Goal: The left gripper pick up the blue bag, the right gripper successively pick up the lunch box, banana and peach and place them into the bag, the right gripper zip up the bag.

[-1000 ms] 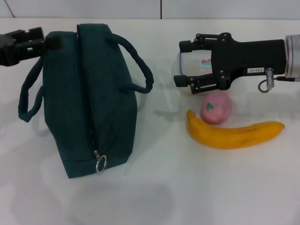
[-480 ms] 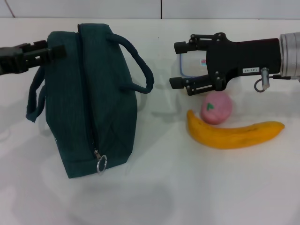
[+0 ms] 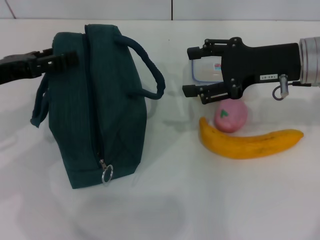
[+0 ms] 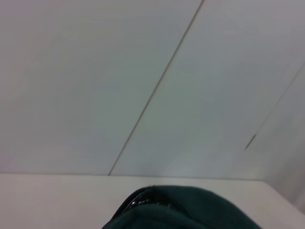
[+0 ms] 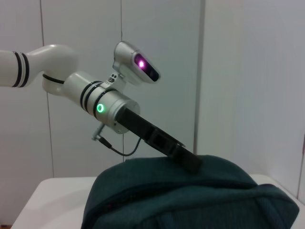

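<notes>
Blue bag (image 3: 95, 105) upright, unzipped; lunch box (image 3: 206, 70), peach (image 3: 231, 115), banana (image 3: 250, 142) beside.

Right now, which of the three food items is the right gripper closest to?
The lunch box: the right gripper has its open fingers above it, while the peach and banana lie nearer the robot, untouched.

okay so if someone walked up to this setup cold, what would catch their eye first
Probably the dark teal bag standing on the white table, zipper open, with the left gripper at its top edge. Then the right gripper, open above the clear lunch box, just behind the pink peach and banana.
</notes>
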`<state>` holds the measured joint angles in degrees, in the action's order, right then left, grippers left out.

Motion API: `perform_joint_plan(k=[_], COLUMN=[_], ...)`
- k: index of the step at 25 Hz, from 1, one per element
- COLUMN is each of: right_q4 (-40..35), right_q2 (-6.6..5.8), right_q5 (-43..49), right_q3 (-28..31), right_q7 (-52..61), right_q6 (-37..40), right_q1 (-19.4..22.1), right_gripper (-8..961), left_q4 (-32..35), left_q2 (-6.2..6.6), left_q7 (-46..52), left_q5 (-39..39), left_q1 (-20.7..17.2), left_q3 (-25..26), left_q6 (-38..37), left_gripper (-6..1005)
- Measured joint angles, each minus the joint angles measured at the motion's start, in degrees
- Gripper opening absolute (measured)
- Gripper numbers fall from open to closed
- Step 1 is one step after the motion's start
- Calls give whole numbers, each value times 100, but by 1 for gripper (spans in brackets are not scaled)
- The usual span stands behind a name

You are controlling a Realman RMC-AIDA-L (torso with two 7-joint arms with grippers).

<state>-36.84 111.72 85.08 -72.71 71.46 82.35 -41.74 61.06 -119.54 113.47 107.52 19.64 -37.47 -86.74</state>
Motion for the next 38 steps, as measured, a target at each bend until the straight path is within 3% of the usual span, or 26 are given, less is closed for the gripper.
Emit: perform_joint_plan(k=[13,18,21,26,29,30,33,38], right_q4=[7,-4,-7,-287,-327,-246,382,1271], right_q2=[-13,8,71,337,426,432,444,447], right_q5=[55,68,67,11,-203,-391,-1170,-2320], right_q3=[32,35,38,115,143,128,120,117], right_q7=[-180,-205,-205,-223,-224,-224,-422,-997], right_q6=[-9,-76,-172,-208,-178,-172,-170,-97], right_q1=[156,269,370,785,995,1052,1141,1285], right_gripper=[846,845,845,845,844,844,844,844], left_q4=[-661,-927,-939,-939,-934,-933,-933,-945], left_q2=[28,62,60,46,66,81,111,159], left_q7=[-140,-145,-279,-340,-310,-305,-383,-489], left_q5=[-62,-258,-270,-291,-301,-337,-464,-421], left_q1=[188,291,343,356,356,355,313,351], left_q3=[98,122,96,106,109,113,119,67], left_q6=[425,563,565,454,366,335,304,288], left_gripper=[773,550,493,413,405,402,192,174])
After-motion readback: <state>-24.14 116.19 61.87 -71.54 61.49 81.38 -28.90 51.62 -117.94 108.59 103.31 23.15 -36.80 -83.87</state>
